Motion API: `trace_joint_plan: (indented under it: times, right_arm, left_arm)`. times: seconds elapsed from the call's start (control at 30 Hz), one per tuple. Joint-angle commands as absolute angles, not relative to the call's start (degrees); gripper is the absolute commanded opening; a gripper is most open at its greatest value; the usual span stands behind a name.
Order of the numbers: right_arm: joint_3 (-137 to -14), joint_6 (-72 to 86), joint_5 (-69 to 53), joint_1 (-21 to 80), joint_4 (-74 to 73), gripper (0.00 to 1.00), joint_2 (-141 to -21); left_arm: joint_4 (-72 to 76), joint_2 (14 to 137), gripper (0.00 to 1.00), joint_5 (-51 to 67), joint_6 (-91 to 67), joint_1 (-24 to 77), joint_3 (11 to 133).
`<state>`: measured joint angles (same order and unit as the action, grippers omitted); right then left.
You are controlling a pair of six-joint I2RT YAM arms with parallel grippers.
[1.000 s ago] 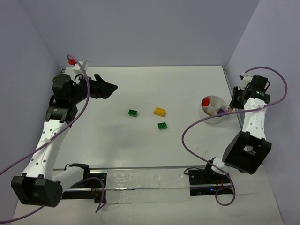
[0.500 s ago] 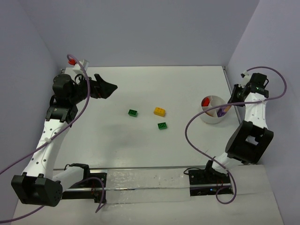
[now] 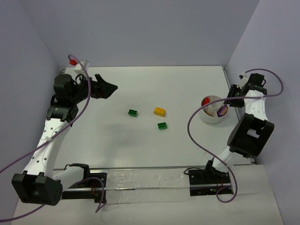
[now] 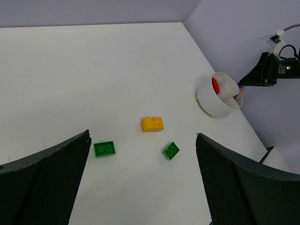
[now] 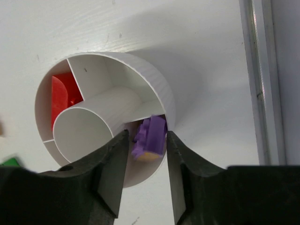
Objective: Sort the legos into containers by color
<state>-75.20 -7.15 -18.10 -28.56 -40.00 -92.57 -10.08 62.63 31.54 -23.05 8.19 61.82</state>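
Note:
The white divided cup (image 3: pixel 212 117) stands at the right of the table. A red brick (image 3: pixel 205 101) lies in its left compartment. A purple brick (image 3: pixel 221 110) lies in its right compartment, with an orange-brown piece (image 5: pixel 147 156) showing under it. My right gripper (image 3: pixel 232 99) hovers over the cup's right rim, jaws apart; in the right wrist view the purple brick (image 5: pixel 150 138) shows below, between the open fingers (image 5: pixel 146 133). Two green bricks (image 3: pixel 133 112) (image 3: pixel 162 125) and a yellow brick (image 3: pixel 159 111) lie mid-table. My left gripper (image 3: pixel 110 89) is open and empty, raised at the far left.
The table's right edge has a metal rail (image 5: pixel 262 79) close to the cup. The right side wall stands just beyond it. The left wrist view shows the yellow brick (image 4: pixel 153 124), both green bricks (image 4: pixel 104 149) (image 4: pixel 170 151) and the cup (image 4: pixel 206 101).
My right gripper has come down a little over the cup. The purple brick now lies in the cup's right compartment. The left arm has not moved.

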Motion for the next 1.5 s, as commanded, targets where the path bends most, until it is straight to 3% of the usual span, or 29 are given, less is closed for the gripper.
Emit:
trace_joint_plan:
  times: [0.0,0.17,0.33,0.57,0.73,0.9,1.27,1.47]
  right_arm:
    - [-77.65,-7.03,-19.56,-28.58,-40.06,0.59,-92.59]
    - [-78.04,-7.46,-20.89,-28.48,-41.99,0.69,-91.77]
    - [-78.44,-14.68,-29.15,-26.98,-42.85,0.70,-83.33]
    - [-83.35,-27.36,-27.74,-7.34,-47.25,0.69,-74.99]
    - [-85.69,-30.48,-21.10,13.35,-50.62,0.66,-80.13]
    - [-86.13,-37.88,-17.15,26.26,-54.50,0.63,-88.40]
    - [-88.03,-46.15,-5.90,42.23,-60.00,0.62,-105.66]
    - [-93.03,-45.49,-1.54,45.00,-63.41,0.62,-113.81]
  left_arm:
    - [-8.36,62.67,0.99,30.76,-22.25,8.44,61.80]
    - [-8.26,62.67,0.99,30.85,-22.41,8.44,61.61]
    - [-9.10,62.19,0.99,31.97,-21.27,8.44,61.49]
    - [-12.77,63.46,0.99,40.70,-14.80,8.44,63.15]
    - [-13.82,63.37,0.99,40.01,-14.83,8.44,63.63]
    - [-19.41,65.30,0.99,43.15,-12.57,7.74,67.23]
    - [-20.29,68.28,0.99,49.57,-15.73,3.06,70.57]
    - [-20.08,67.85,0.99,49.61,-15.56,2.50,70.49]
